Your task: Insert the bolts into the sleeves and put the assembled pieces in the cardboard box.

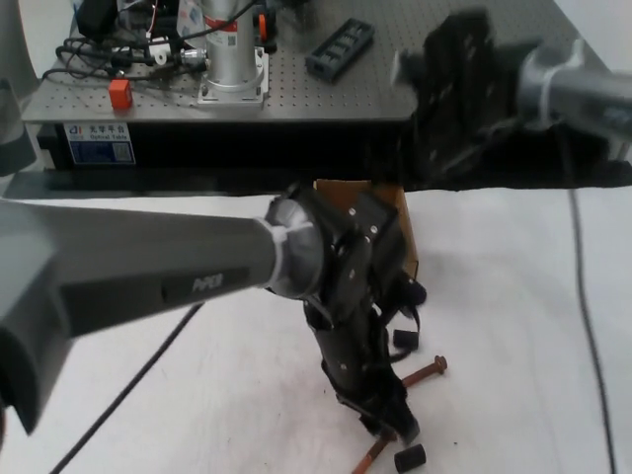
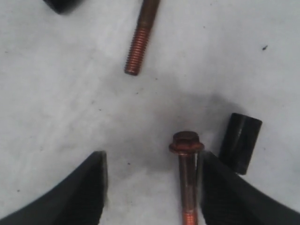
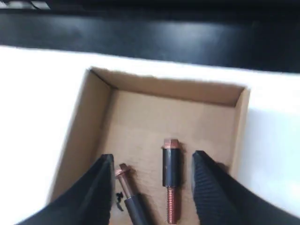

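The left fingers (image 2: 89, 192) stood wide apart, low over the white desk (image 2: 56, 103), and held nothing. Between them lay a copper-coloured metal bolt with a flanged hex head (image 2: 186, 173), flat on the desk with its shank just beside one finger; whether it touched that finger could not be told. A short black cylindrical sleeve (image 2: 241, 143) lay on the outer side of that same finger, near the bolt's head but apart from it. Farther off lay a second copper-coloured threaded bolt (image 2: 140, 42), its threaded end turned towards the fingers. In the high view a second black sleeve (image 1: 405, 339) rested on the desk just beside that farther bolt and close to the front of the open brown cardboard box (image 1: 400, 202), which the left arm's wrist partly hid. The right fingers (image 3: 93, 197) were also spread wide and held nothing, hanging above the box. On the box floor lay two assembled pieces side by side, apart from each other: one copper bolt in a black sleeve (image 3: 171, 176), head towards the far wall and threads showing below the sleeve, and another sleeved bolt (image 3: 129, 199) lying at a slant close to one finger.
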Controlling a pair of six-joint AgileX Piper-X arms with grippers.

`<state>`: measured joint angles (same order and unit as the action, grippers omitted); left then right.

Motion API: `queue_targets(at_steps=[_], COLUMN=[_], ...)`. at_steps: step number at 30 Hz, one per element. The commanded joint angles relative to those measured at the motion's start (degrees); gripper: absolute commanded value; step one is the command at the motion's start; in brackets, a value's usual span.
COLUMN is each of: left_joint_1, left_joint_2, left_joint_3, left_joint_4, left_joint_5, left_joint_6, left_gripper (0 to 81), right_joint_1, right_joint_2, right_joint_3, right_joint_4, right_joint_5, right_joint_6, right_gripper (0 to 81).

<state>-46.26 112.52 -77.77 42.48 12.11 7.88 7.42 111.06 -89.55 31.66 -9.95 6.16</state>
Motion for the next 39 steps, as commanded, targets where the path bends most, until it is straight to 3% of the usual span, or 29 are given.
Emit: queue_targets(at_steps=[1, 5, 15, 19, 25, 27, 31, 39], left_joint_1=[-2.2, -3.6, -3.8, -2.8, 3.3, 4.8, 6.1, 6.1], left_joint_2=[1.4, 2.8, 3.2, 0.1, -13.5, -20.1, -31.2, -42.9], left_joint_3=[-0.9, -0.9, -1.0, -0.4, 12.1, 18.3, 26.8, 32.3], left_joint_4=[1.4, 1.4, 1.7, 6.1, 2.3, -1.8, -6.9, -6.9], left_joint_5=[-0.4, -5.2, -8.7, -17.2, -17.3, -16.3, -14.4, -14.4], left_joint_6=[1.8, 2.9, 2.4, -1.8, -10.3, -12.0, -14.2, -15.2], left_gripper=[41.0, 38.5, 0.9, 0.6, 0.6, 0.6, 0.6, 0.6], right_joint_1=[-0.3, -0.3, 0.8, 0.7, 4.7, 6.8, 9.3, 10.1], right_joint_2=[-2.6, -6.3, -20.7, -26.3, -27.2, -26.1, -20.3, -3.1], right_joint_3=[-0.4, -0.4, 10.5, 18.9, 27.7, 29.0, 26.7, 14.2], right_joint_4=[1.4, 4.7, 13.2, 19.0, 22.7, 19.7, 14.2, 22.0], right_joint_5=[-1.0, -1.0, -2.0, 2.0, 6.9, 8.6, 12.9, 15.8], right_joint_6=[-1.1, -2.4, -8.0, -9.6, -9.8, -13.5, -19.1, -27.8], right_gripper=[37.8, 37.8, 37.8, 37.8, 37.8, 37.8, 37.8, 37.8])
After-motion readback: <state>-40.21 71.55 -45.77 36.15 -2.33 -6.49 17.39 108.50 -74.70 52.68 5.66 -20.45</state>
